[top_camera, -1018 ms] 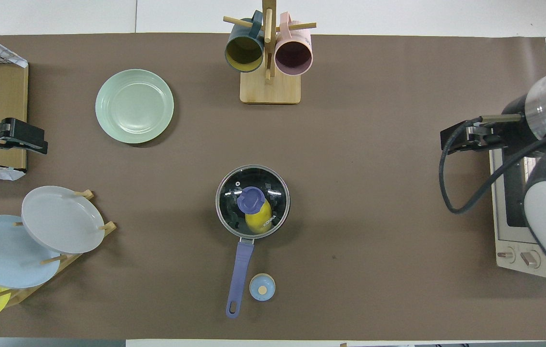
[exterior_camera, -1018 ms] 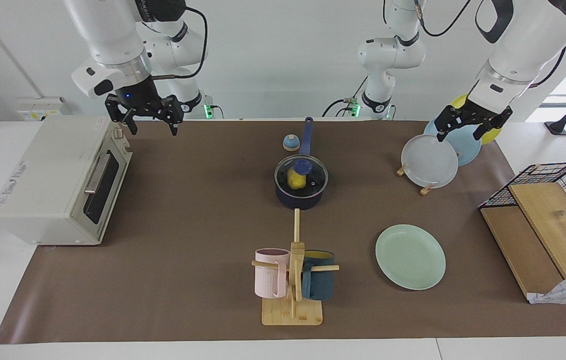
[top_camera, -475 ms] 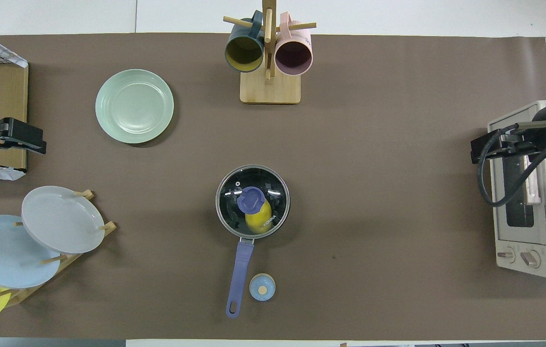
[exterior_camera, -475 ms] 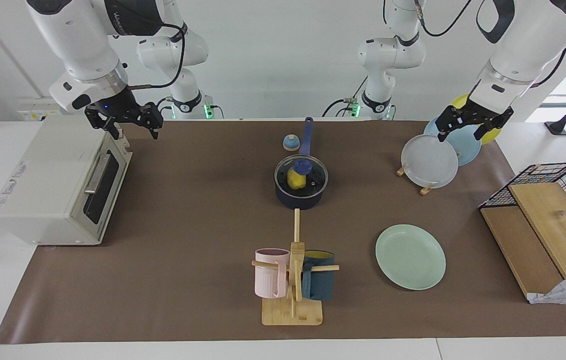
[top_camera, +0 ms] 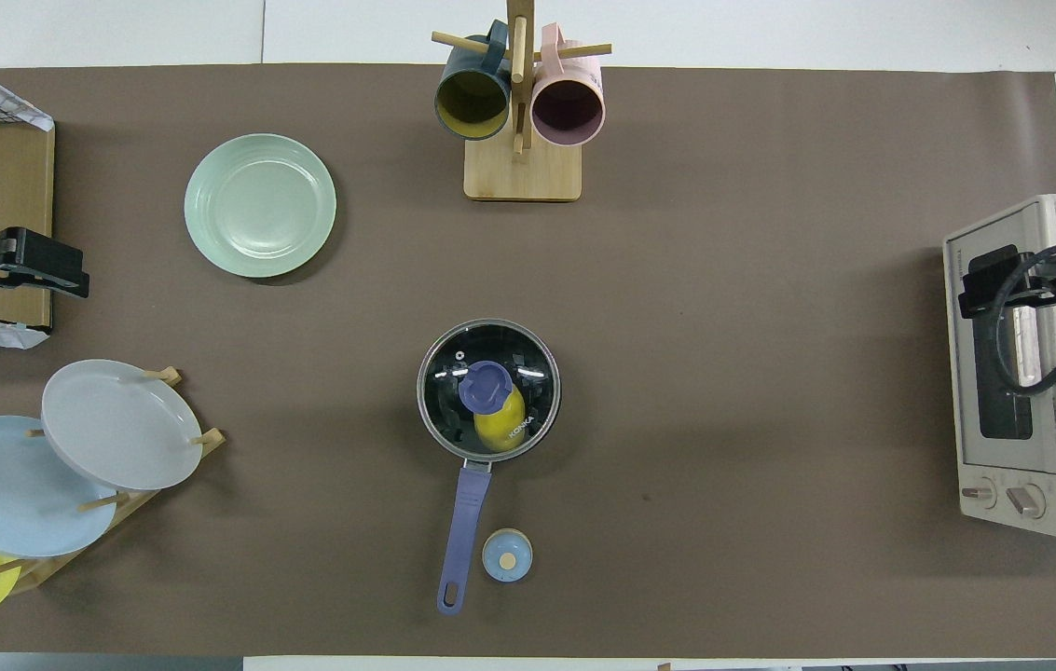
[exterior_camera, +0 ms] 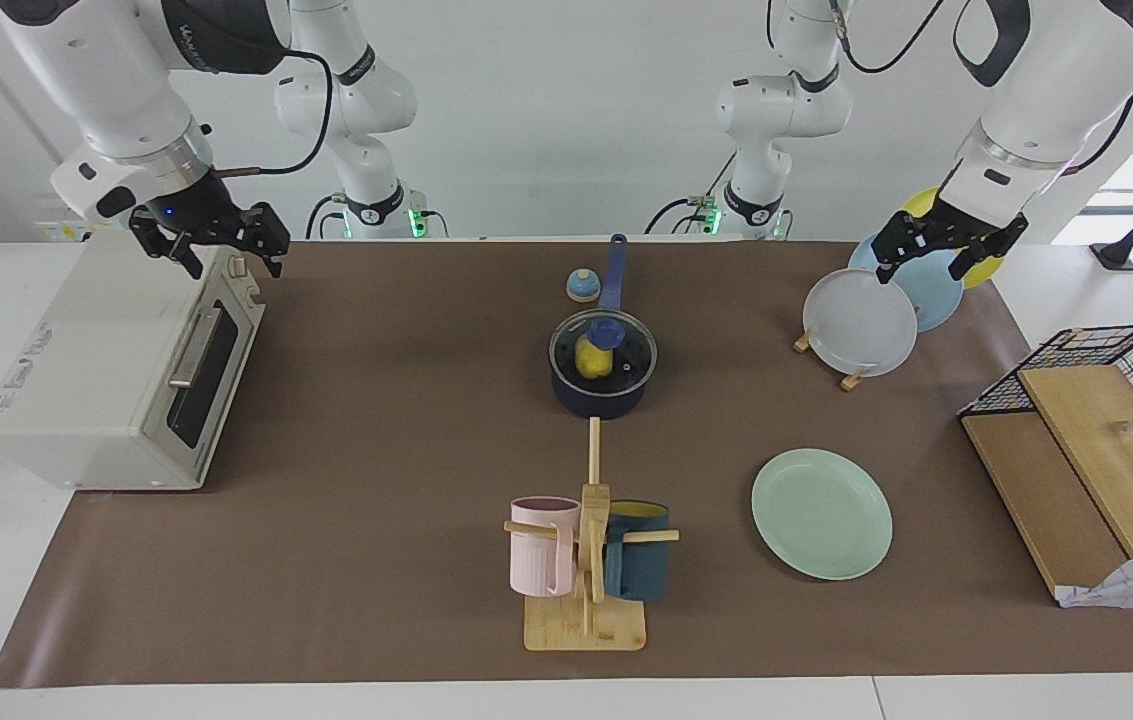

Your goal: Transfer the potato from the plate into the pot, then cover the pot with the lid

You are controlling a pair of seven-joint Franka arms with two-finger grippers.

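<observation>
The navy pot (exterior_camera: 602,402) stands mid-table with its long blue handle (top_camera: 462,522) pointing toward the robots. The glass lid (exterior_camera: 629,352) with its blue knob (top_camera: 486,386) sits on the pot. The yellow potato (exterior_camera: 589,358) shows through the glass inside the pot, also in the overhead view (top_camera: 500,429). The mint-green plate (exterior_camera: 821,512) lies empty, farther from the robots, toward the left arm's end. My right gripper (exterior_camera: 229,258) is open and empty over the toaster oven. My left gripper (exterior_camera: 926,262) is open and empty near the plate rack.
A toaster oven (exterior_camera: 116,360) stands at the right arm's end. A rack with grey, blue and yellow plates (exterior_camera: 861,322) and a wire basket with wooden boards (exterior_camera: 1106,420) stand at the left arm's end. A mug tree (exterior_camera: 588,560) and a small bell (exterior_camera: 582,286) flank the pot.
My right gripper has moved away from the table's middle toward the right arm's end and now hangs over the toaster oven. The left arm, pot and lid have not moved.
</observation>
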